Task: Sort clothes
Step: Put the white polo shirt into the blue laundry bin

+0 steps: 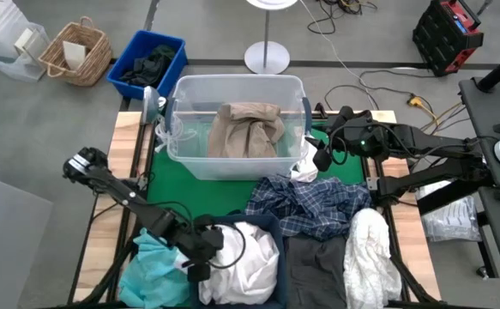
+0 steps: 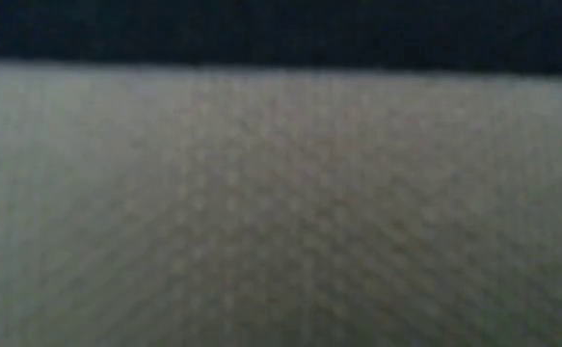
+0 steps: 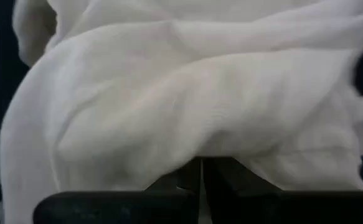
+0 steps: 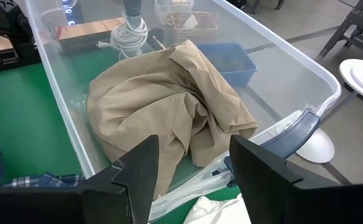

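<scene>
Green mat (image 1: 346, 168) covers my table. Clear tub (image 1: 189, 159) sits at the far middle w/ the beige garment (image 1: 248, 130) bunched inside. Near edge, a navy bin (image 1: 265, 225) holds a white garment (image 1: 251, 257); my left gripper (image 1: 200, 257) is down on that white cloth, fingers (image 3: 215, 180) clenched together right against it. Can't tell if any fabric is actually pinched. Plaid shirt (image 1: 314, 204) sprawls just right of the bin, btwn tub and near edge. Dark grey garment (image 1: 316, 270) lies below it, fluffy white one (image 1: 371, 257) beside that on the right. Teal garment (image 1: 151, 270) is heaped at near left, next to my left arm. My right gripper (image 1: 325, 154) hangs at the tub's right end, jaws apart, nothing btwn them; beige piece (image 4: 162, 118) in front. Low cam: only blurred fabric.
</scene>
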You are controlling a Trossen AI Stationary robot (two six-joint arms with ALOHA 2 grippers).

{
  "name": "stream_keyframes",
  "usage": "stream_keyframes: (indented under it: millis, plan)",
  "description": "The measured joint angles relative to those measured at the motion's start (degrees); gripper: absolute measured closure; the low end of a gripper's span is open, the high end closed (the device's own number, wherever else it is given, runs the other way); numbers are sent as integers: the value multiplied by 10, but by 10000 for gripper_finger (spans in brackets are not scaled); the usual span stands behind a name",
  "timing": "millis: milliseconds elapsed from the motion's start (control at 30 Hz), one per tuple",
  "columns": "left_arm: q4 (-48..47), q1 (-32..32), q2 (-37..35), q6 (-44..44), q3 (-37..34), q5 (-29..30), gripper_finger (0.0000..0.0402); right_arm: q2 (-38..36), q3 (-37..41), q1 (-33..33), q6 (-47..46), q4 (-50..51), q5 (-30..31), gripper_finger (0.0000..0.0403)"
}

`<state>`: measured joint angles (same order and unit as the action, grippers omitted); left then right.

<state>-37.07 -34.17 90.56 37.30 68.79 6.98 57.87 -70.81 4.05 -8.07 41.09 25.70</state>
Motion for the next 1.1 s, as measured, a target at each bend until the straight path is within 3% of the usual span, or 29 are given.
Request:
stream_keyframes:
  millis: [833, 1100]
  plan:
    - [42, 23, 137, -70, -3, -102, 402, 0, 8, 0, -20, 1, 0, 213]
    - [124, 42, 159, -69, -35, -212, 402, 0, 12, 0, -28, 0, 0, 213]
